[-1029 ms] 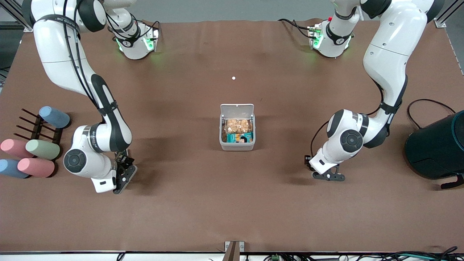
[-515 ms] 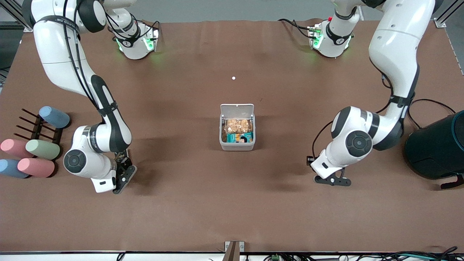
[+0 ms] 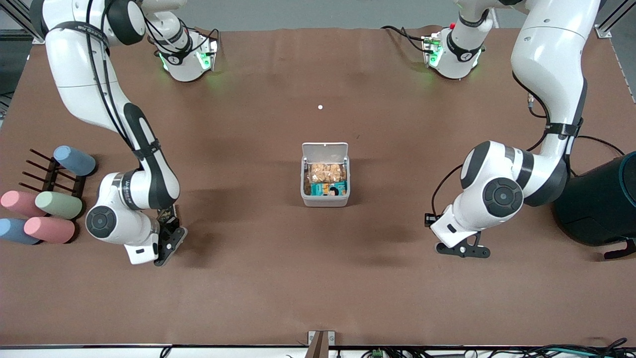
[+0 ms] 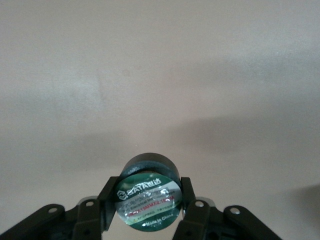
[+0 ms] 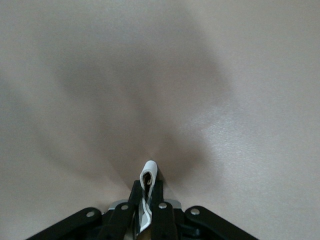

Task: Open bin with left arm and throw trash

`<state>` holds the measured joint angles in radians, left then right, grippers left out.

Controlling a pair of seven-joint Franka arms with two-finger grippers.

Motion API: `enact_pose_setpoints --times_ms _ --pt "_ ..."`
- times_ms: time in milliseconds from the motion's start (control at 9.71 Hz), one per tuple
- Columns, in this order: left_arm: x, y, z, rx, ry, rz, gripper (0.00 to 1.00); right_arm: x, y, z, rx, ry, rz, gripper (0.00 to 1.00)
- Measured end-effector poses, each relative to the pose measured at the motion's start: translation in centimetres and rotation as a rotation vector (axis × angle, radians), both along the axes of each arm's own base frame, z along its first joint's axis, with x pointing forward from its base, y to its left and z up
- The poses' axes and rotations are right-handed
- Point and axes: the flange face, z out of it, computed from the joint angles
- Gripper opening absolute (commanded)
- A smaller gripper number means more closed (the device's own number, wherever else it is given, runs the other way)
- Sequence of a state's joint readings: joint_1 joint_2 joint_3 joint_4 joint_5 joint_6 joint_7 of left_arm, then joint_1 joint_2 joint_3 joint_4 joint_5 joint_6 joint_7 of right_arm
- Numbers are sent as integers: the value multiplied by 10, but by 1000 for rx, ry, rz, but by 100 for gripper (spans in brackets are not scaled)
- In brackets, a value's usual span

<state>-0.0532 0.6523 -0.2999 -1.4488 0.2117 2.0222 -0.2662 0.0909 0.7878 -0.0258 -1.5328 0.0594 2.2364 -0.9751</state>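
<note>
The white bin point(image 3: 304, 175) stands mid-table with its lid point(image 3: 325, 149) swung open and upright on the side toward the arms' bases. Inside lie a bag of tan snacks and a teal-and-black printed packet point(image 3: 328, 189). My left gripper point(image 3: 464, 250) is held up over bare table toward the left arm's end; in the left wrist view it point(image 4: 146, 192) is shut on the round dark green-black disc point(image 4: 147, 202). My right gripper point(image 3: 169, 243) is low over the table toward the right arm's end; in the right wrist view it point(image 5: 148, 189) is shut on the whitish loop point(image 5: 149, 172).
A large dark teal drum point(image 3: 598, 204) stands at the left arm's end, close to that arm's elbow, with a black cable beside it. Several pastel cylinders point(image 3: 44, 209) lie on a dark rack at the right arm's end. A tiny white speck point(image 3: 320, 107) lies between the bases.
My left arm has moved with the disc away from the bin, toward the drum and a little nearer the front camera. The right arm has barely shifted.
</note>
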Motion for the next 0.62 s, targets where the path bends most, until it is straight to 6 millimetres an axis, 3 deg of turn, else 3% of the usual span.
enact_pose_setpoints --times_ms 309,618 --pt "-4 -12 -5 0 7 -18 0 0 31 22 133 73 -48 11" --pt "-4 -16 -8 0 11 -22 0 -5 84 42 322 133 -81 11"
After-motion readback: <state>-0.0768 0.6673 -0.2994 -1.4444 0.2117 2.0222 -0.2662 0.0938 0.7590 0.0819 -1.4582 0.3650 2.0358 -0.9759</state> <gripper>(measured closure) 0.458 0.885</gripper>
